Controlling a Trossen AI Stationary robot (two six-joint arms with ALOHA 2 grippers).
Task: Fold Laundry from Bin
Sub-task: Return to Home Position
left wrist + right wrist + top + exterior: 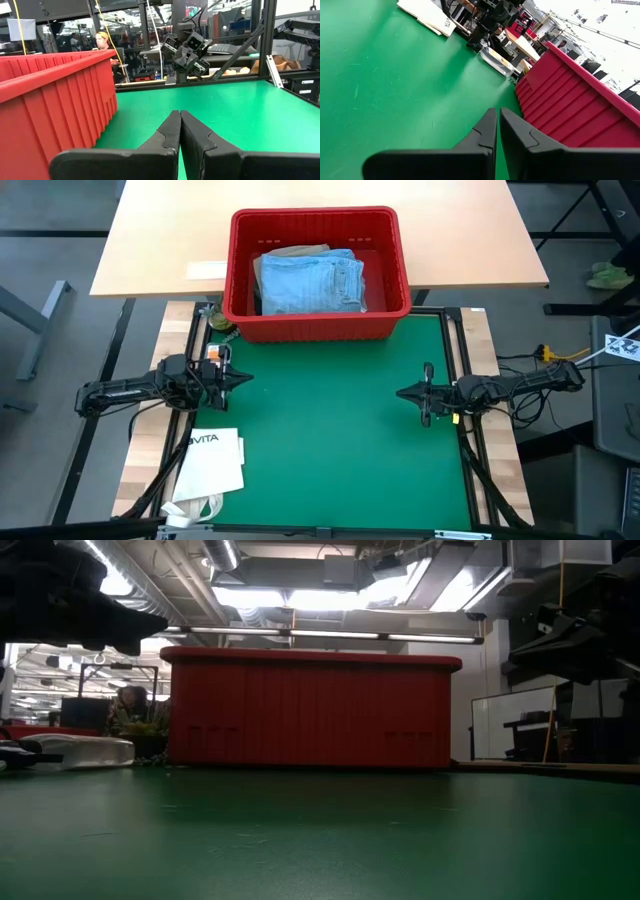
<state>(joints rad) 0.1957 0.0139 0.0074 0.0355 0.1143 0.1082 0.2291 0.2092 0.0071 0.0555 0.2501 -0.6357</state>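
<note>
While inside the bin (315,327), laundry (312,282) tidy.

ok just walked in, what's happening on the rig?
Nothing is being handled. The folded laundry, light blue jeans on top, lies in the red bin at the far edge of the green mat. The left claw and the right claw are both shut and empty, pointing at each other from opposite sides of the mat.
</note>
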